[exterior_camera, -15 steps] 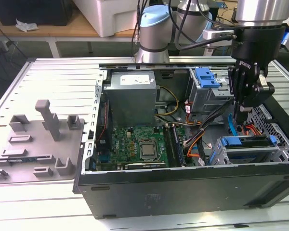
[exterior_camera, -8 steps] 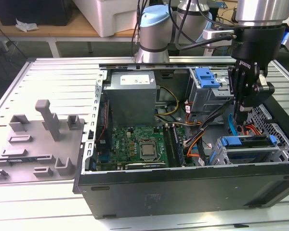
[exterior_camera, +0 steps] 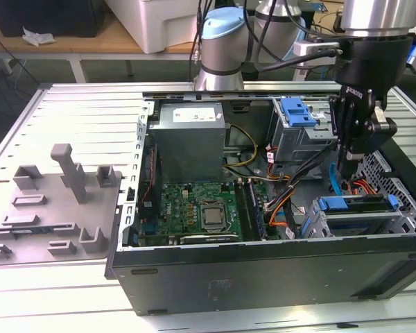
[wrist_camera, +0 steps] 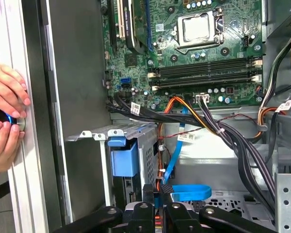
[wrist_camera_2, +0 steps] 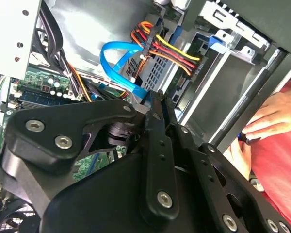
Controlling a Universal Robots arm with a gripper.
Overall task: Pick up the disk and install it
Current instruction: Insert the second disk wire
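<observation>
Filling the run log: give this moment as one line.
gripper: inside open computer case, above drive cage | disk: in drive cage | person's hands: at case edge

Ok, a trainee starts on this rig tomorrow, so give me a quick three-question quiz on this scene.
1. True or false: the computer case lies with its side open, so the board inside shows.
2. In the exterior view, the gripper hangs over:
A. the processor
B. the drive cage at the exterior view's right
C. the grey block plate outside the case
3. In the first wrist view, what colour is the flat cable looped just beyond the gripper?

Key: 1 true; 2 B; 3 blue.
</observation>
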